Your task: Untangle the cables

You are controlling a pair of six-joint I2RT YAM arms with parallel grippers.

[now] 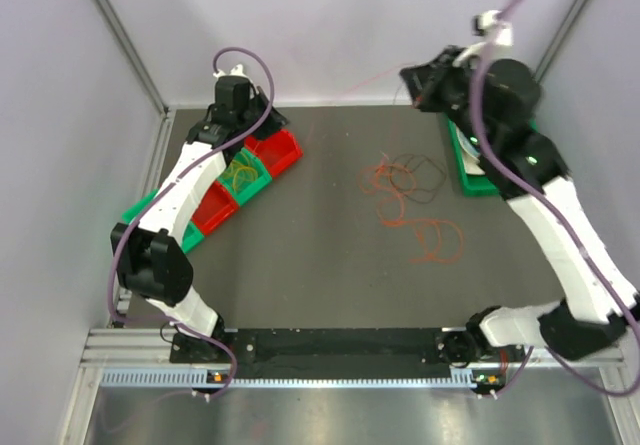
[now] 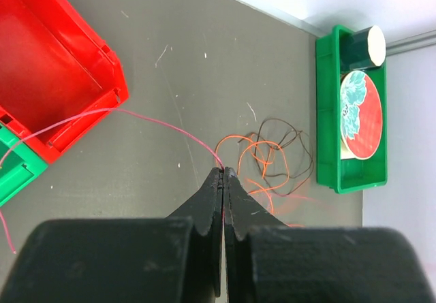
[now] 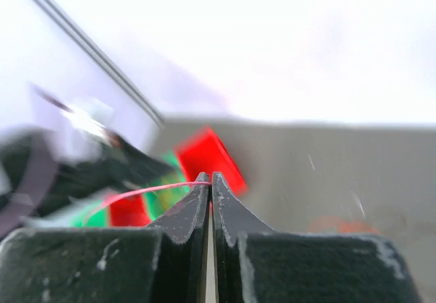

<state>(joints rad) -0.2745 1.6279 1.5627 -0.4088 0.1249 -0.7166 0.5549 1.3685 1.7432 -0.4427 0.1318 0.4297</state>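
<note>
My left claw (image 2: 223,175), by the red bin (image 1: 283,151), and right claw (image 3: 210,179), raised high, both pinch one red cable (image 2: 143,114) strung between them. Pull harder and it may slip or snap. The other cables (image 1: 410,195) lie looped together mid-table, near the green tray (image 1: 478,185), whose rim could snag them if dragged that way

A lab enclosure (white panel walls (image 1: 340,25), aluminium rail (image 1: 125,345)).
</note>
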